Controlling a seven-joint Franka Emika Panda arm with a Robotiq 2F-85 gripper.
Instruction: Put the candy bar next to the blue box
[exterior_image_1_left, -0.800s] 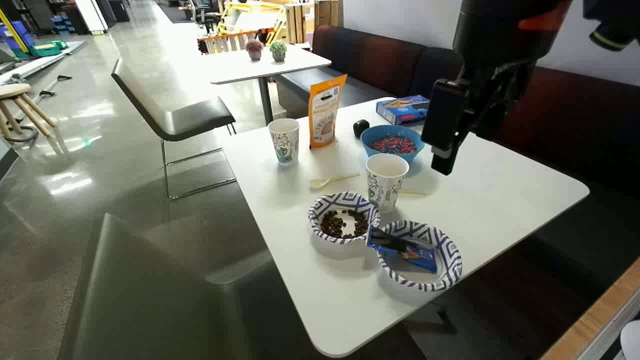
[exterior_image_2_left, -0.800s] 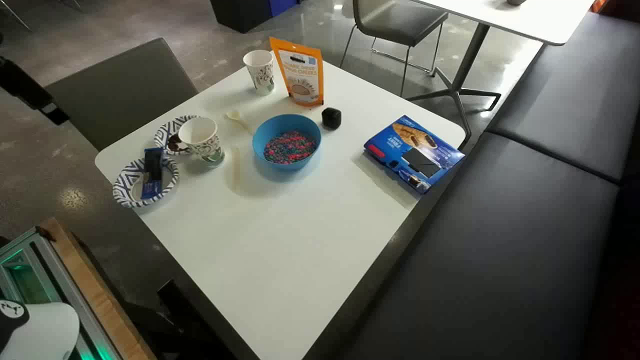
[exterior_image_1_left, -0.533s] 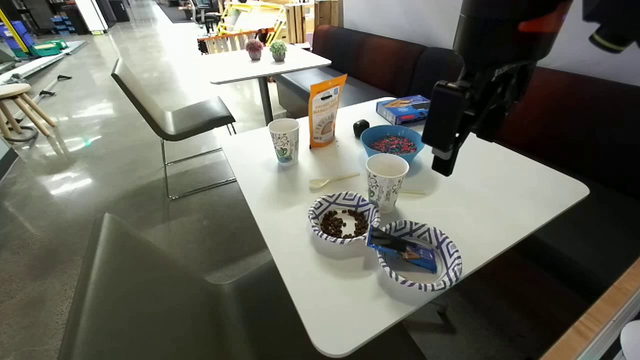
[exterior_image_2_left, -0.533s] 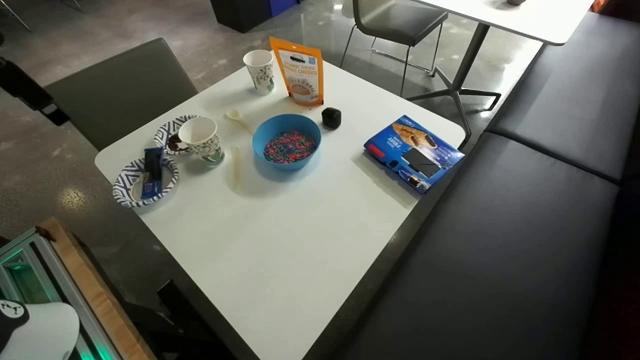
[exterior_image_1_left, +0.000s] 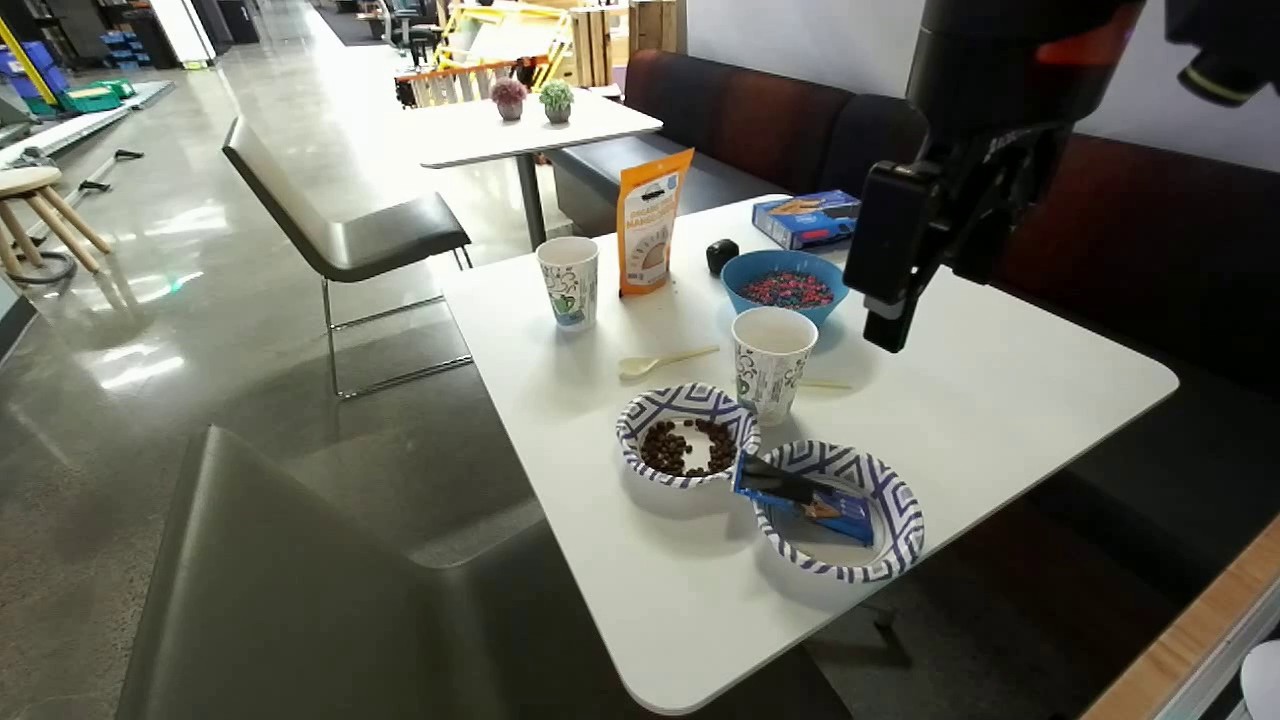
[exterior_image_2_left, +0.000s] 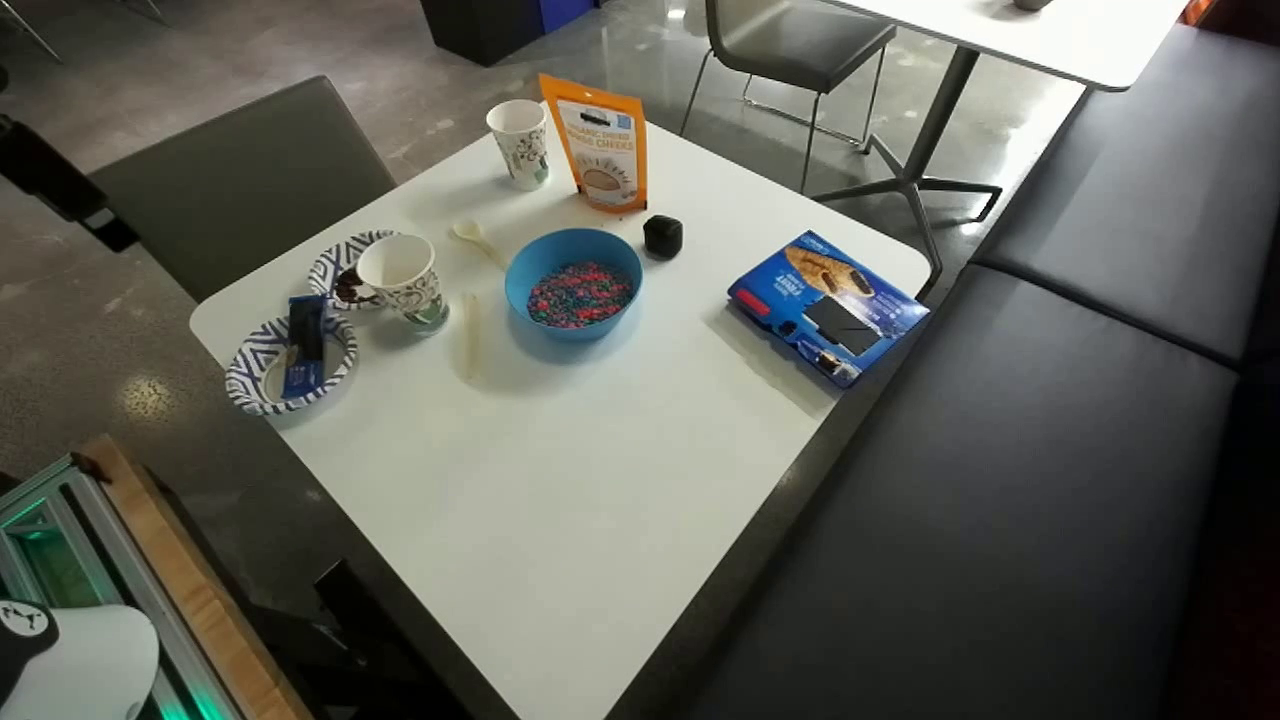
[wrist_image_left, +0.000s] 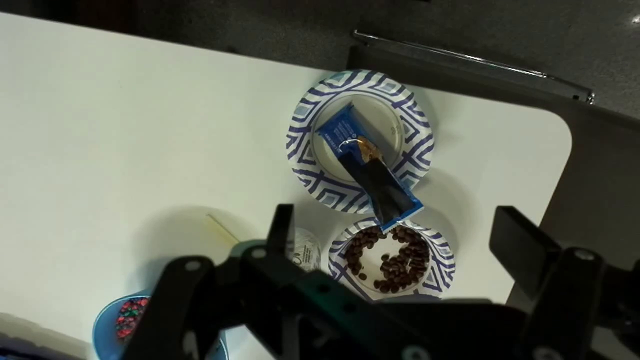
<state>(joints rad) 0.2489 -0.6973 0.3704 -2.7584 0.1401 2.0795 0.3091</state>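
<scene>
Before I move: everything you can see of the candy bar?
The candy bar is flat and oblong, in a glossy, plastic-looking blue wrapper with pale lettering, a tan picture, a black patch and a crimped end. Ungripped, it lies slantwise on the patterned plate: one end inside, the other past the rim, by the bean bowl. Contact there: can't tell.

In an exterior view I get white glare streaks on the floor (exterior_image_1_left: 200, 322) at left, and a washed-out table (exterior_image_1_left: 500, 140) at upper centre. The bench (exterior_image_2_left: 1000, 490) darkens toward lower right in an exterior view. My wrist view is dimmer, with soft shadows on the tabletop (wrist_image_left: 125, 125) and the gripper (wrist_image_left: 393, 217) near-black along the bottom.
</scene>
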